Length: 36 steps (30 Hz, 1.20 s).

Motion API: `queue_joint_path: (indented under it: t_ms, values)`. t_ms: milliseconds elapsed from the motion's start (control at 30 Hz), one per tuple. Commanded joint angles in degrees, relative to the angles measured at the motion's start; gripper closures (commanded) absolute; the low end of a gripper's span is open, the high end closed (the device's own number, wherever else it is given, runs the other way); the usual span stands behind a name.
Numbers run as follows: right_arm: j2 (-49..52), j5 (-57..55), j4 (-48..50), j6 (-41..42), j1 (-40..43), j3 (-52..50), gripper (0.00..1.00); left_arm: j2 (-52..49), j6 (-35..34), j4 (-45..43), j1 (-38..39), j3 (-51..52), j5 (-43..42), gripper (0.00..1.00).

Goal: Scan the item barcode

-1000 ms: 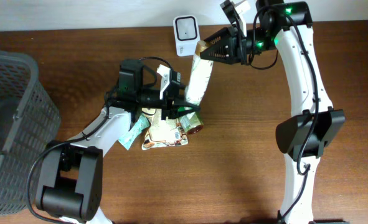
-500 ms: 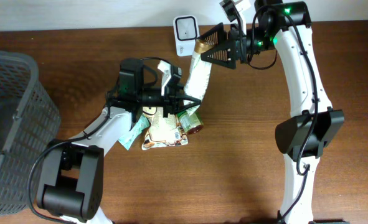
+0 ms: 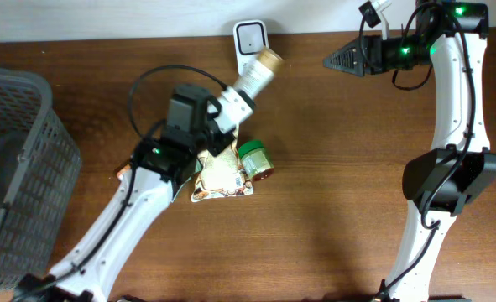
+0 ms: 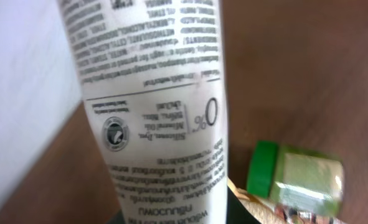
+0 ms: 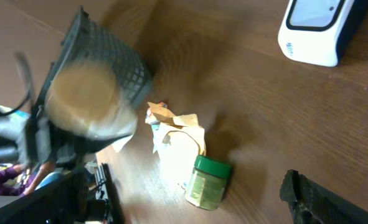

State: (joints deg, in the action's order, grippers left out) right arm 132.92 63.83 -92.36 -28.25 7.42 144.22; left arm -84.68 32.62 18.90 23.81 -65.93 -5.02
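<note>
The item is a white tube (image 3: 249,79) with a gold cap and small print on it (image 4: 152,106). My left gripper (image 3: 229,107) is shut on its lower end and holds it off the table. The cap points up and right, past the right side of the white scanner (image 3: 250,38) by the back wall. No barcode shows in the left wrist view. The tube's cap (image 5: 84,102) appears end-on and blurred in the right wrist view, with the scanner (image 5: 324,28) at top right. My right gripper (image 3: 336,60) hangs open and empty, well right of the tube.
A green-lidded jar (image 3: 254,159) lies next to a printed pouch (image 3: 222,178) under the left arm. A dark mesh basket (image 3: 17,159) stands at the left edge. The jar (image 5: 207,182) lies to the left of the right gripper.
The right gripper opened, let go of the tube's cap end and drew back to the right. The left gripper closed on the tube and swung its cap to point past the scanner.
</note>
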Motion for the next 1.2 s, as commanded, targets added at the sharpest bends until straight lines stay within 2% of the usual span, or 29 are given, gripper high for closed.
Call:
queue_joint_path:
  t_ms: [0, 67, 100, 167, 267, 300, 400, 467, 533, 900, 933, 1000, 1100, 1167]
  values:
    - [-2.08, -3.17, 0.00, 0.24, 0.07, 1.20, 0.02, 4.04, 24.02, 4.90, 3.91, -1.79, 1.86, 1.00]
    - [-2.08, -3.28, 0.02, -0.31, 0.11, 1.20, 0.02, 4.09, 27.12, 6.69, 4.15, -1.79, 3.23, 1.00]
    - [-2.08, -3.30, 0.02, -1.49, 0.11, 1.20, 0.02, 4.09, 27.17, 5.99, 4.15, -1.79, 9.94, 1.00]
    - [-2.08, -3.30, 0.02, -1.49, 0.11, 1.20, 0.02, 4.09, 30.36, 4.96, 4.15, -1.79, 16.11, 1.00]
    - [-2.08, -6.08, -0.04, -1.77, 0.11, 1.20, 0.02, 4.09, 36.17, -1.46, 4.31, -1.79, 21.42, 1.00]
    - [-2.08, -7.17, -0.22, -1.90, 0.11, 1.20, 0.02, 4.09, 39.12, -2.58, 4.33, -1.79, 21.77, 1.00]
    - [-2.08, -7.58, -0.24, -2.21, 0.11, 1.20, 0.02, 4.09, 39.69, -7.82, 4.33, -1.79, 20.31, 1.00]
    - [-2.08, -7.89, -1.49, -4.74, 0.11, 1.20, 0.02, 4.09, 43.67, -8.70, 4.50, -1.79, 15.91, 1.00]
    - [-2.08, -8.66, -1.64, -4.74, 0.11, 1.20, 0.02, 4.09, 45.55, -10.62, 4.94, -1.79, 15.76, 1.00]
    - [-2.08, -8.68, -1.92, -4.74, 0.11, 1.18, 0.02, 4.09, 45.48, -11.34, 4.92, -1.79, 15.76, 1.00]
    - [-2.08, -8.61, -2.01, -4.74, 0.09, 1.18, 0.02, 4.09, 45.09, -11.32, 4.92, -1.79, 15.74, 1.00]
    - [-2.08, -5.22, -4.98, -9.27, 0.04, 1.16, 0.02, 4.09, 35.58, -10.47, 4.90, -1.79, 14.25, 1.00]
    - [-2.08, -3.65, -4.98, -9.92, 0.04, 1.16, 0.02, 4.09, 29.64, -4.59, 4.90, -1.79, 2.27, 1.00]
    - [-2.08, -4.13, -4.98, -9.92, 0.04, 1.16, 0.02, 4.09, 19.67, -1.99, 4.90, -1.79, -3.91, 1.00]
